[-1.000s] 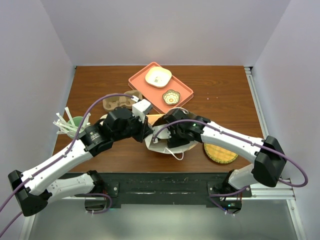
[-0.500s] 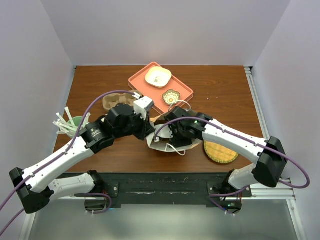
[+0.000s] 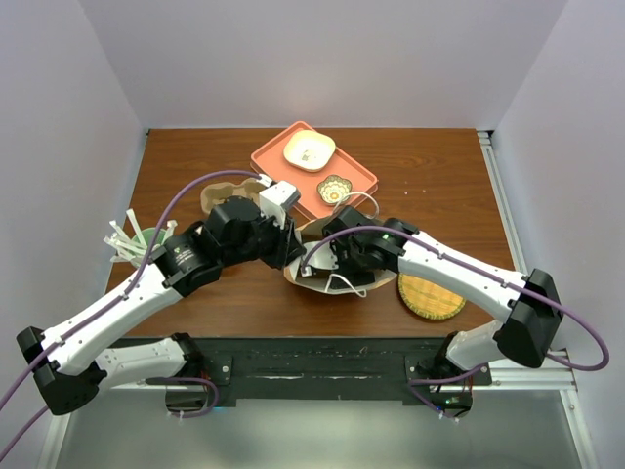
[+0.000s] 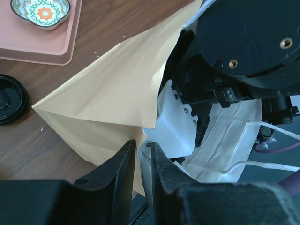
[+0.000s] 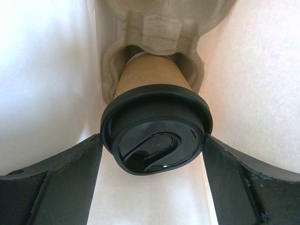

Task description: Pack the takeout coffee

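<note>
The left gripper holds its black fingers only a slit apart (the folded edge of the tan paper bag lies in that slit). Inside the bag's white interior, the takeout coffee, a small brown paper cup under a round black plastic lid, sits in a beige moulded pulp carrier. The right gripper is spread wide, fingertips flanking the lid's rim; whether they press it, I cannot tell.
</note>
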